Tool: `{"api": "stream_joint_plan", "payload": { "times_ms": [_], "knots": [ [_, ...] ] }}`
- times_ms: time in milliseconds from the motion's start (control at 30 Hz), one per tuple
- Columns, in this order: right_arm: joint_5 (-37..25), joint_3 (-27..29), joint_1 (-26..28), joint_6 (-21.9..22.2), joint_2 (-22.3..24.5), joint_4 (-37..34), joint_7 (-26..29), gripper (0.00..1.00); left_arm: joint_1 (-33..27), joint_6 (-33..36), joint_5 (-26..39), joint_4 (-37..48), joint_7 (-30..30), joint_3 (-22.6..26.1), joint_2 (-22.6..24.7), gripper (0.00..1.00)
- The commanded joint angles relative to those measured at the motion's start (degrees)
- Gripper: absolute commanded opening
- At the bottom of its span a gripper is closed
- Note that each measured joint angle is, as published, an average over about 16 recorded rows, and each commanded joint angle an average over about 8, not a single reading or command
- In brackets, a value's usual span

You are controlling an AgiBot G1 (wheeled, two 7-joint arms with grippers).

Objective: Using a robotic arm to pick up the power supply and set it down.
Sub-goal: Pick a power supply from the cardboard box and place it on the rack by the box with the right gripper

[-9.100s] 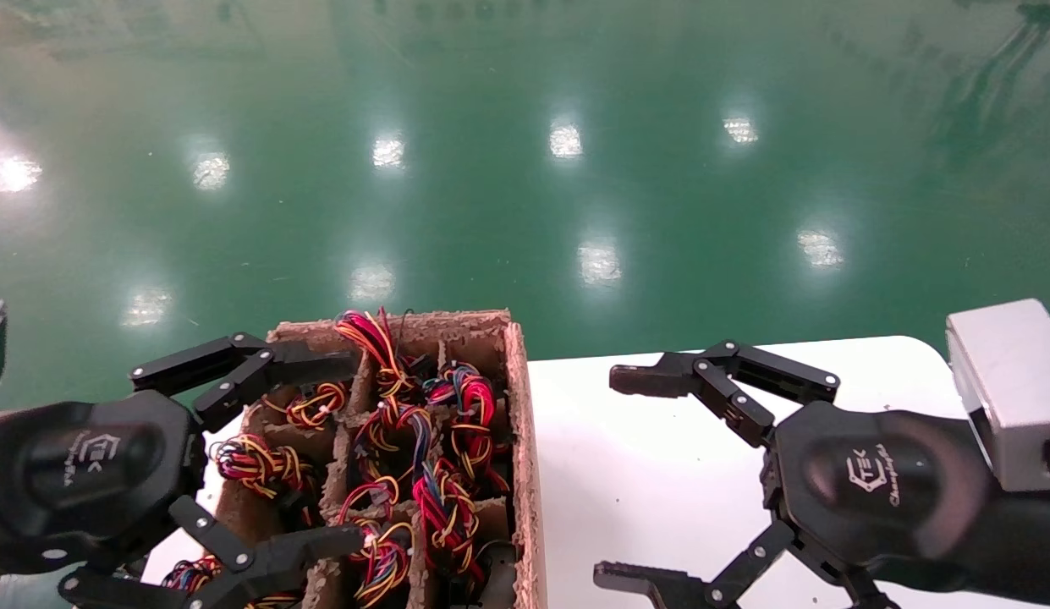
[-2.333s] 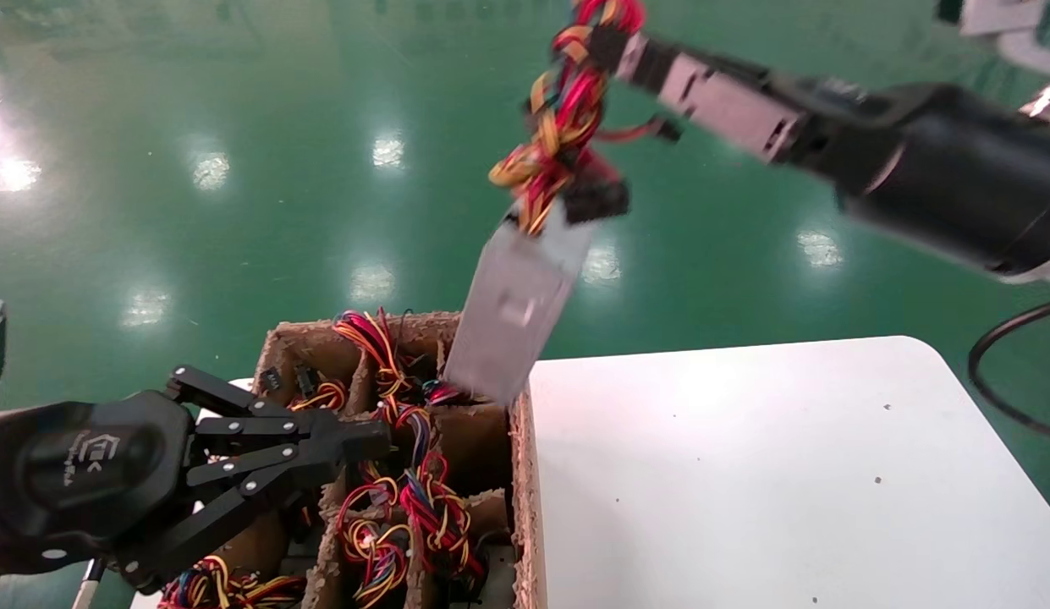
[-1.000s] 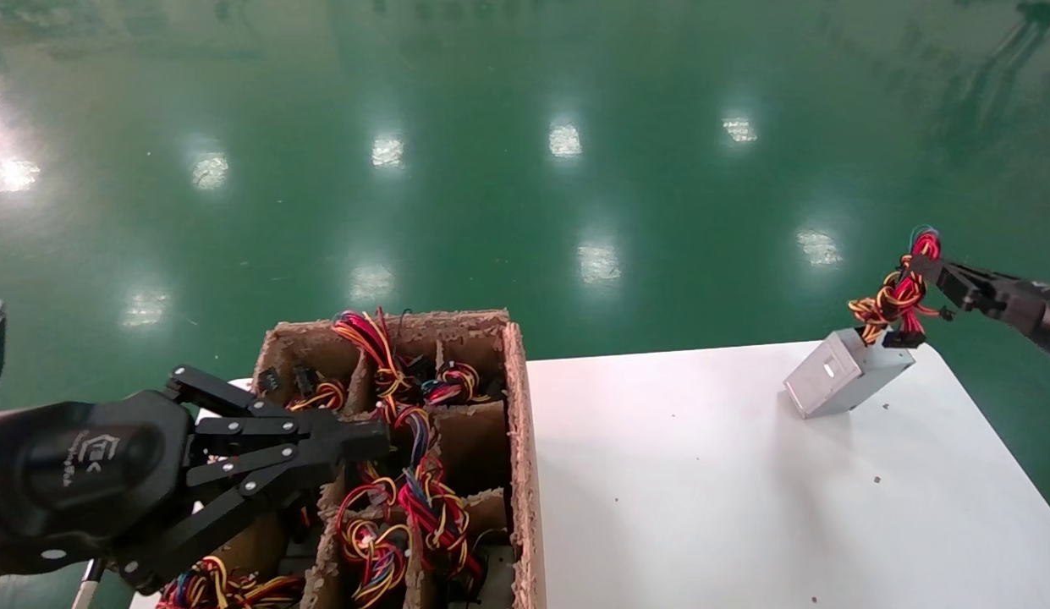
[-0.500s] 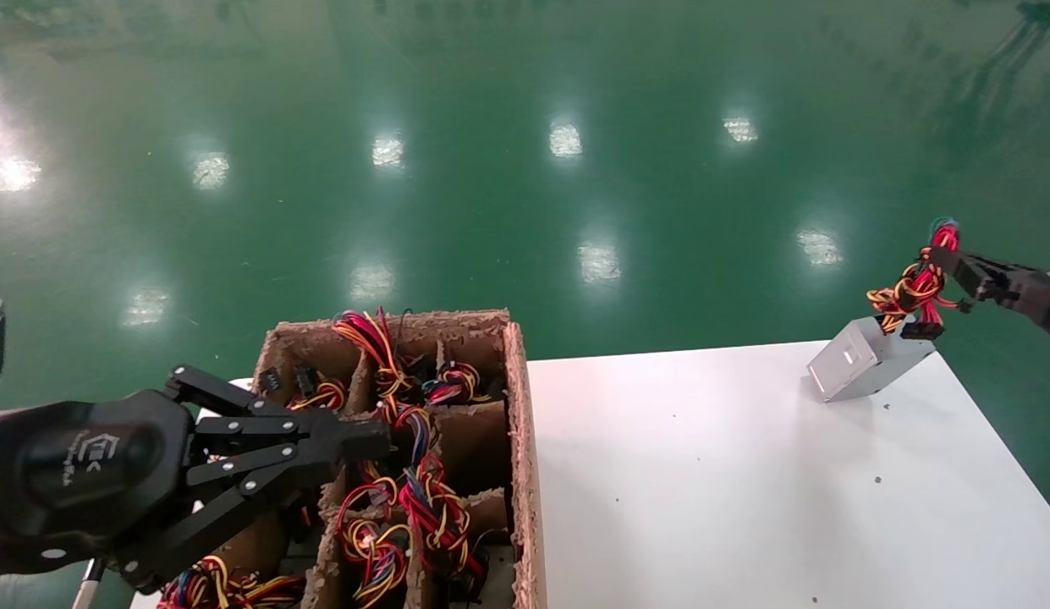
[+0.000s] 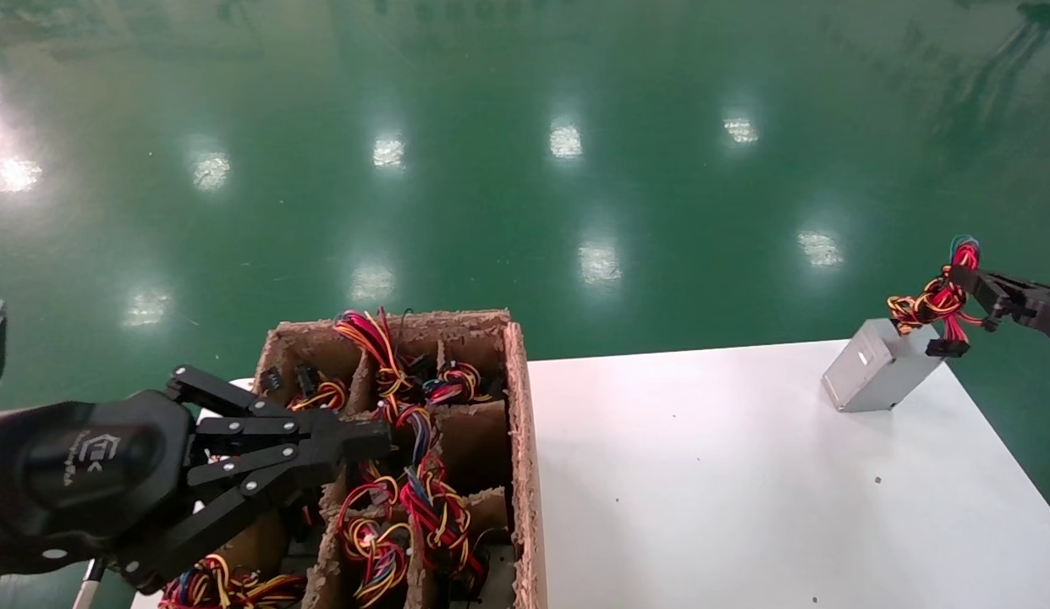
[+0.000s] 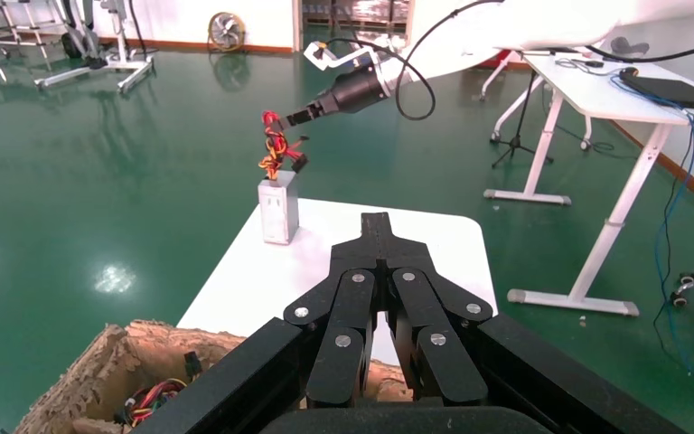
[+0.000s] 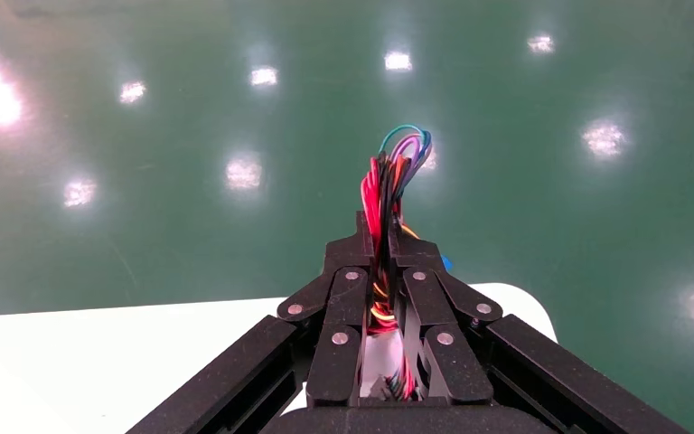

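Gripping one power supply [image 5: 880,376] wire bundle, right end effector [image 5: 969,283], seemingly tabletop-touching.

Surface [image 5: 702,491] open mid-span; power supply [image 5: 880,376] blocks far right corner, cardboard crate [image 5: 520,440] walls left edge.

Power supply [image 5: 878,377] matt sheet metal; floor [image 5: 491,169] glossy.

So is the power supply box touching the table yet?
Touching. In the left wrist view the power supply stands on the white table with no gap beneath; the right gripper pinches its wires.
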Motion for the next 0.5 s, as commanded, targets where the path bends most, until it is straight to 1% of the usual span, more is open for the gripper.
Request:
{"api": "stream_joint_plan", "payload": {
  "times_ms": [33,133,167,233,400,433,500],
  "knots": [
    [-0.2,-0.2,0.0,0.5,-0.3,-0.2,0.1,0.0,0.0,0.0,0.0,0.0,0.0,0.0,0.0,0.0],
    [-0.4,-0.3,0.1,1.1,-0.5,-0.3,0.3,0.0,0.0,0.0,0.0,0.0,0.0,0.0,0.0,0.0],
    [-0.4,-0.3,0.1,1.2,-0.6,-0.3,0.4,0.05,0.0,0.0,0.0,0.0,0.0,0.0,0.0,0.0],
    [-0.4,-0.3,0.1,1.5,-0.7,-0.4,0.5,0.22,0.0,0.0,0.0,0.0,0.0,0.0,0.0,0.0],
    [-0.4,-0.3,0.1,2.6,-0.9,-0.5,0.6,0.22,0.0,0.0,0.0,0.0,0.0,0.0,0.0,0.0],
    [-0.3,-0.2,0.1,3.0,-0.9,-0.5,0.6,0.17,0.0,0.0,0.0,0.0,0.0,0.0,0.0,0.0],
    [-0.4,-0.3,0.1,3.8,-1.1,-0.5,0.6,0.0,0.0,0.0,0.0,0.0,0.0,0.0,0.0,0.0]
  ]
}}
